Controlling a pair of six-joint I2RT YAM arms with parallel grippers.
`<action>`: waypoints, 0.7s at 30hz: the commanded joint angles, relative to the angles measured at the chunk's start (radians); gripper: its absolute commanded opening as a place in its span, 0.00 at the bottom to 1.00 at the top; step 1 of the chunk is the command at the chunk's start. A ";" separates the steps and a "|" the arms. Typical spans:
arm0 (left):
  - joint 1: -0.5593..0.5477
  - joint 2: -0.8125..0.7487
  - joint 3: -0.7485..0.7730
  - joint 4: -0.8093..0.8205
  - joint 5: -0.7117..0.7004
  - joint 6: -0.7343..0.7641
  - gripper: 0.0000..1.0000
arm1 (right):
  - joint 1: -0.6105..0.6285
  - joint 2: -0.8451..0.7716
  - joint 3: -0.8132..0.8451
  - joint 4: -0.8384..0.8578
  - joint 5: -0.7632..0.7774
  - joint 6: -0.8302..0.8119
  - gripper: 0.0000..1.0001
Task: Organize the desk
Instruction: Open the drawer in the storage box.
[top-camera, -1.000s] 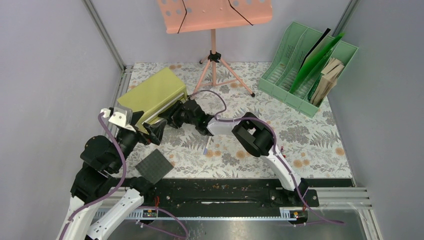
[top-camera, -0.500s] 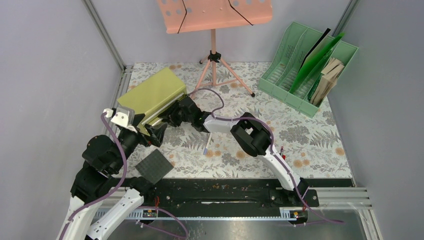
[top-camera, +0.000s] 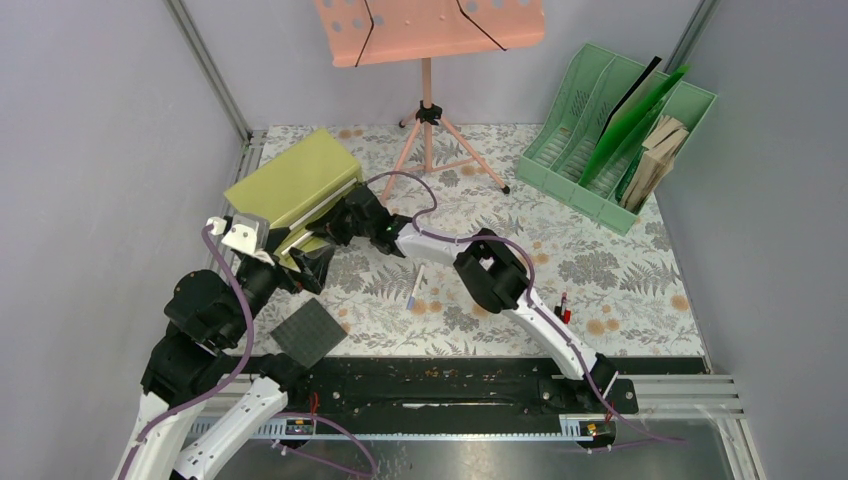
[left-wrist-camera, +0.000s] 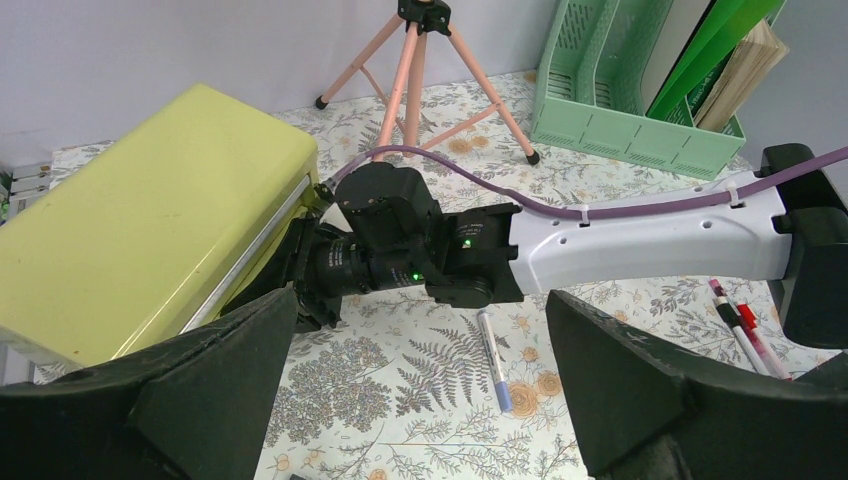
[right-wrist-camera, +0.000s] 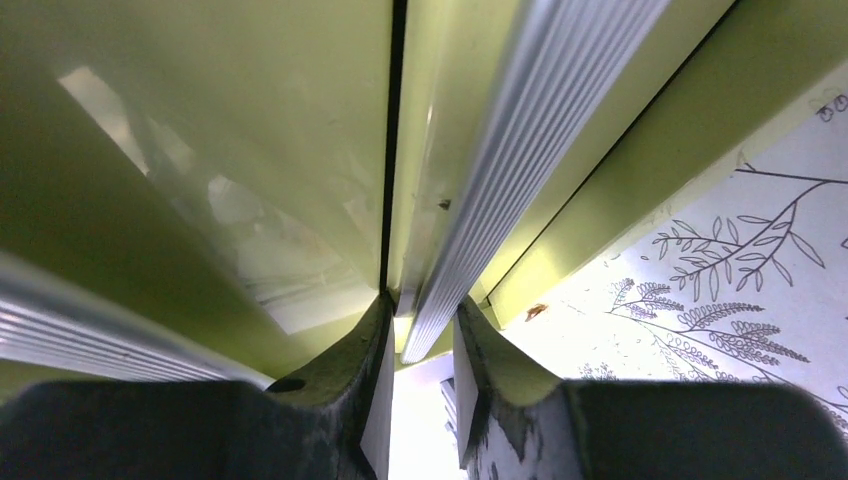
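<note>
1. Right gripper (right-wrist-camera: 420, 310) is closed to a narrow gap on the handle (right-wrist-camera: 520, 150), a ribbed silver metal strip running along the cabinet's drawer front. One dark finger sits on each side of it.
2. The cabinet (top-camera: 290, 185) is a smooth, glossy olive-yellow box with rounded corners. It stands askew at the left edge of the desk (top-camera: 600, 270), toward the far left corner.
3. The desk is a flat whitish top printed with grey-green ferns and small orange flowers, with metal rails at its edges.
4. A slim white and blue pen (top-camera: 416, 285) lies on the desk near the middle, under the right arm. Two red pens (top-camera: 563, 305) lie closer to the near edge on the right.
5. A square dark pad (top-camera: 308, 332) with a fine grid texture lies by the near left corner.
6. A pink music stand (top-camera: 430, 30) on a tripod stands at the far edge. A mint-green slotted file tray (top-camera: 600, 150) holding folders fills the far right corner.
7. The right arm stretches low and long across the desk to the cabinet, its purple cable looping above.
8. The left gripper (top-camera: 310, 262) hangs just beside the cabinet's near end, jaws spread wide and holding nothing, pointed at the right wrist.
</note>
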 joint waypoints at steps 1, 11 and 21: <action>0.004 0.001 0.024 0.003 0.016 -0.002 0.98 | 0.012 -0.006 -0.016 0.052 -0.042 -0.018 0.00; 0.003 0.040 0.021 -0.001 0.007 -0.031 0.97 | 0.013 -0.190 -0.321 0.209 -0.033 0.006 0.00; 0.003 0.142 0.021 -0.076 -0.038 -0.100 0.93 | 0.026 -0.257 -0.435 0.231 -0.040 -0.008 0.00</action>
